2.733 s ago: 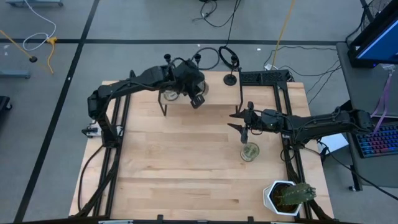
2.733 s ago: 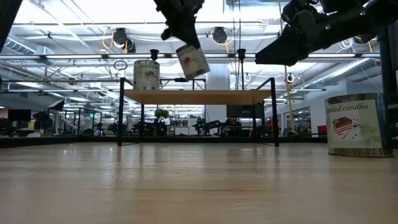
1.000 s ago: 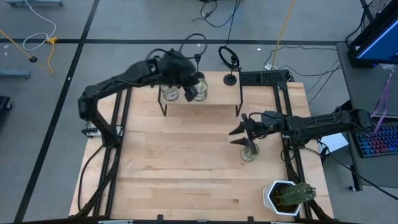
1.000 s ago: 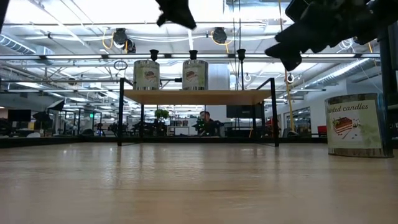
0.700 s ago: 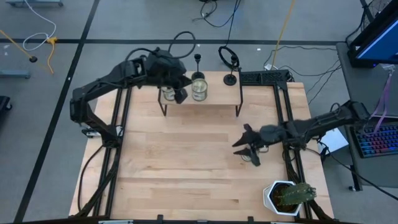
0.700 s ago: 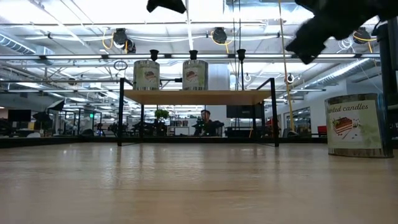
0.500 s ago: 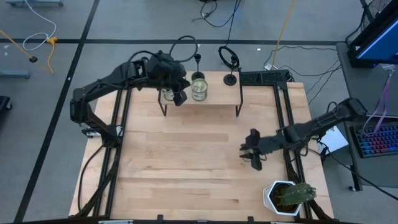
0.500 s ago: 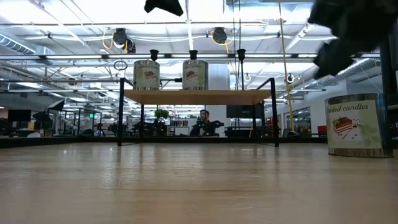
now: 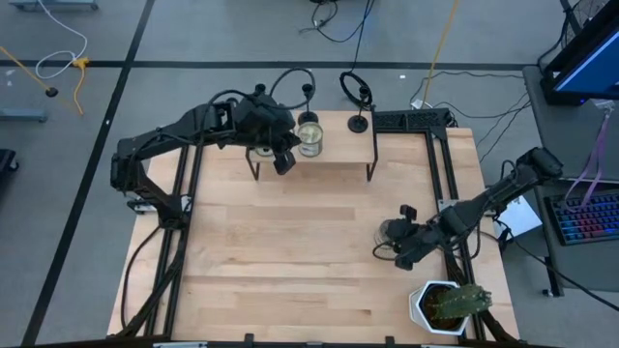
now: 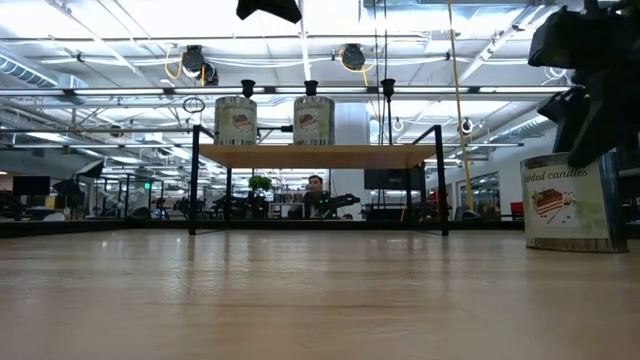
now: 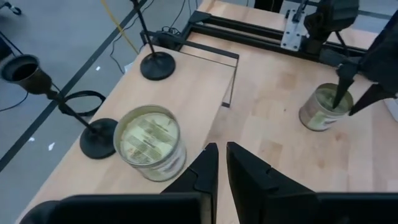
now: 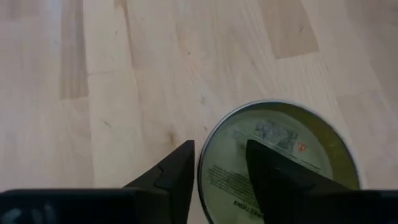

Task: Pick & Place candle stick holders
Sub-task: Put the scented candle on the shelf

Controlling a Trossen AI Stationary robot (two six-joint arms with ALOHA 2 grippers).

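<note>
Three black candle stick holders (image 10: 248, 88) (image 10: 311, 88) (image 10: 388, 88) stand on their round bases at the table's far edge, on a small shelf (image 10: 318, 155). Two show in the left wrist view (image 11: 93, 134) (image 11: 157, 65). Two candle tins (image 10: 236, 120) (image 10: 313, 120) stand on the shelf. My left gripper (image 11: 222, 163) is shut and empty, above the shelf's near edge (image 9: 282, 161). My right gripper (image 12: 221, 168) is open at a third candle tin (image 12: 280, 162) at the table's right (image 9: 390, 230), one finger over the tin's top and one outside its rim. My right gripper comes at the tin's rim (image 12: 208, 158) slanting from above. One finger (image 12: 270, 171) stands over the tin's top and the other (image 12: 174, 171) outside its wall. I cannot tell whether either finger touches the tin. The tin stands upright on the table.
A potted cactus (image 9: 447, 304) stands at the near right corner. A black frame (image 9: 411, 121) lies at the far right corner, with cables on the floor behind the table. Bare wood lies between the shelf and the near edge.
My right gripper has swung toward the table's near edge and come down to the tin, which has stayed in place. My left gripper has risen a little from the shelf's tins.
</note>
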